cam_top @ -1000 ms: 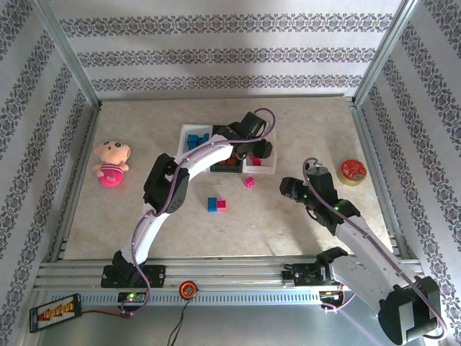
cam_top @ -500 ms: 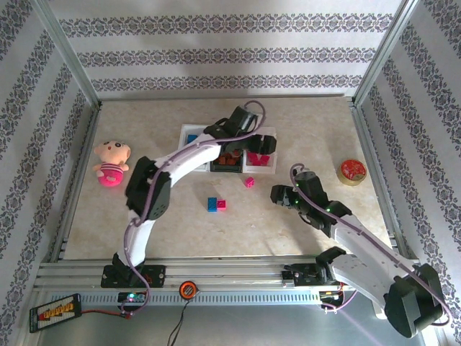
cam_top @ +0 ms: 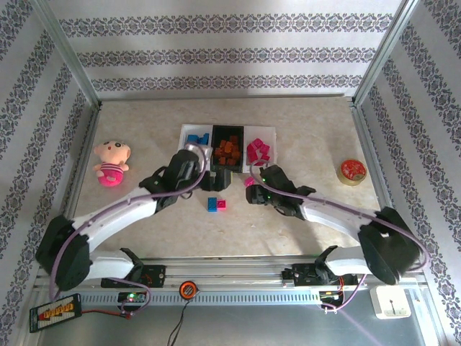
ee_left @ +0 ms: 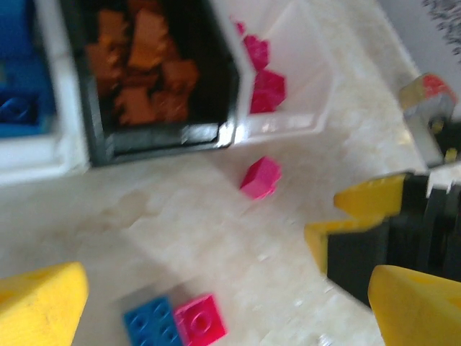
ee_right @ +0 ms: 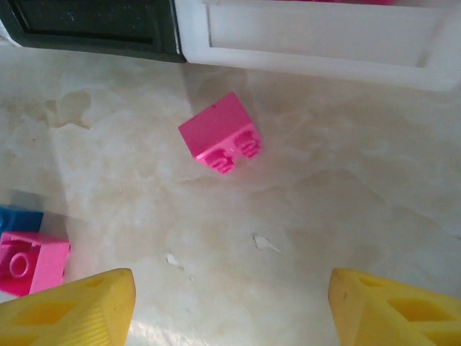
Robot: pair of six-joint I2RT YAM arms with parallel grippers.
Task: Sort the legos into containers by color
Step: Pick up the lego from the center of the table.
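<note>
Reading right gripper (ee_right: pixel 232 310) as spread, empty, aimed at loose pink lego (ee_right: pixel 220 133) just front-right of black tray (ee_left: pixel 155 138), likely for white tray (ee_right: pixel 317 36) right of it; left gripper (ee_left: pixel 227 277) gaping, empty, near 2 touching legos (ee_left: pixel 176 324) in front.

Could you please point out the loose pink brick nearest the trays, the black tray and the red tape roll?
Loose pink brick (ee_right: pixel 216 130), right wrist view, flat upper face.
Black tray (ee_left: pixel 158 135), left wrist view, near wall.
Red tape roll (cam_top: pixel 352 171), top external view, red top.
</note>
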